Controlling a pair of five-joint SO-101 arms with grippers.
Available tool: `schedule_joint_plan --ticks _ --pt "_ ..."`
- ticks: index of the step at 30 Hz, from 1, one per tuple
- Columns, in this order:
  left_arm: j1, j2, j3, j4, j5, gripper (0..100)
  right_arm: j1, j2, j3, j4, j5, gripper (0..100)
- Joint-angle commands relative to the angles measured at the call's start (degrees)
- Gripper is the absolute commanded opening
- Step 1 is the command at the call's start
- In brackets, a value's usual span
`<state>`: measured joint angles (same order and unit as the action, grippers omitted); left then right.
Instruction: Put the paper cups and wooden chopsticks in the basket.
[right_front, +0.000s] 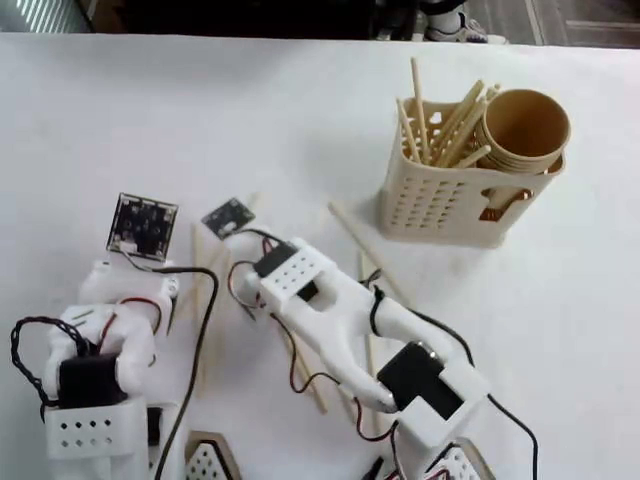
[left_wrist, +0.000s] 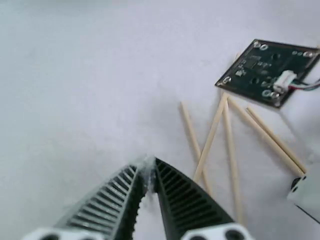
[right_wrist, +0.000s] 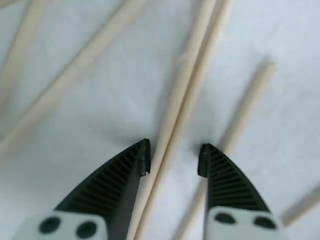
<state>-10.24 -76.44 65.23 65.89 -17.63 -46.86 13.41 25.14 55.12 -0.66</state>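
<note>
Right wrist view, right end effector parted astride paired chopsticks, left end effector closed.

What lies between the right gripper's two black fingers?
Two pale wooden chopsticks, side by side on the white table, pass through the gap of the open right gripper, seen in the right wrist view.

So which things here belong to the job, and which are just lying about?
Job: basket, paper cups in it, chopsticks standing in it, loose chopsticks on the table, right tool open astride two.
Not the job: wired circuit board, the table itself.
</note>
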Motion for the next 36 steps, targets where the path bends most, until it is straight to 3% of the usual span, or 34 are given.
schedule_joint_plan --ticks 1,9,21,31,36 --pt "-0.57 -0.92 -0.09 -1.41 0.62 3 -0.92 1.01 -1.67 0.04 1.85 1.1" --pt "-0.57 -0.92 -0.18 -1.41 0.62 3 3.82 -2.59 -3.34 5.05 5.54 1.9" --pt "-0.48 -0.92 -0.18 -1.41 0.62 3 12.26 -29.32 -7.65 18.33 9.14 1.8" --pt "-0.40 -0.92 -0.18 -1.41 0.62 3 27.38 -47.52 -17.23 17.45 11.60 1.8" --pt "-0.40 -0.92 -0.18 -1.41 0.62 3 33.10 -50.68 -23.21 9.54 11.60 1.8"
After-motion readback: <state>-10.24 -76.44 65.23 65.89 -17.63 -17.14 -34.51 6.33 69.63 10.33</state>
